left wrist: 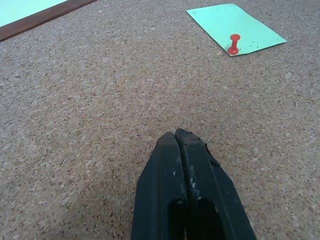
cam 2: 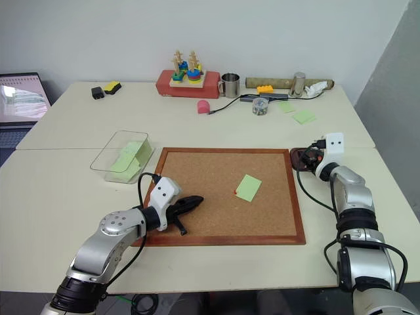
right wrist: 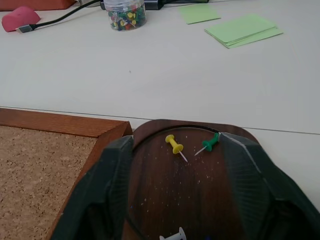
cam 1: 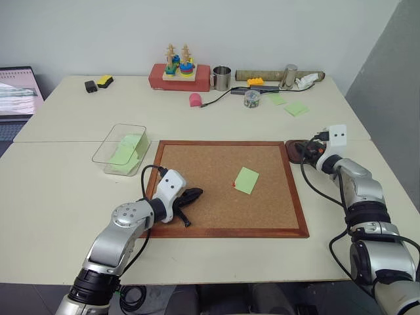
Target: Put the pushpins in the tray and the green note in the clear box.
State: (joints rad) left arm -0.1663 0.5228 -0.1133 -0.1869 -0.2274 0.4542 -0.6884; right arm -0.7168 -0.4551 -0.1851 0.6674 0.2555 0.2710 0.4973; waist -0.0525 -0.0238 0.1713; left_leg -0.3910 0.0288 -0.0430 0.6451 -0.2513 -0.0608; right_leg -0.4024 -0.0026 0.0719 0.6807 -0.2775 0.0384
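Two grippers work around the cork board (cam 1: 226, 187), which serves as the landmark. The left gripper (cam 1: 192, 195) hovers low over the board's near left part, its black fingers (left wrist: 187, 170) pressed fully together with nothing between them. Ahead of it, right of the board's middle, lies the green note (cam 1: 247, 180), flat on the cork, with the red pushpin (left wrist: 233, 44) stuck in at the note's edge nearest that gripper.

The right gripper (right wrist: 175, 175) is just off the board's far right corner, its fingers (right wrist: 100, 190) half open above the tray (right wrist: 170, 192) and gripping nothing. That dark brown tray sits on the table just beside the board's wooden frame. In it lie the yellow pushpin (right wrist: 175, 145) and a green pushpin (right wrist: 209, 143) close together near the far rim, both on their sides and free of the fingers; a white pin (right wrist: 175, 235) lies at the near end.

Off the board's far left corner stands the clear box (cam 1: 121, 149), with green notes already in it. Farther back from the board, on the table (cam 1: 79, 118), are a small jar of pushpins (right wrist: 126, 14), loose stacks of green notes (right wrist: 242, 30), a metal cup (cam 1: 222, 77) and a red stacking toy (cam 1: 179, 72)
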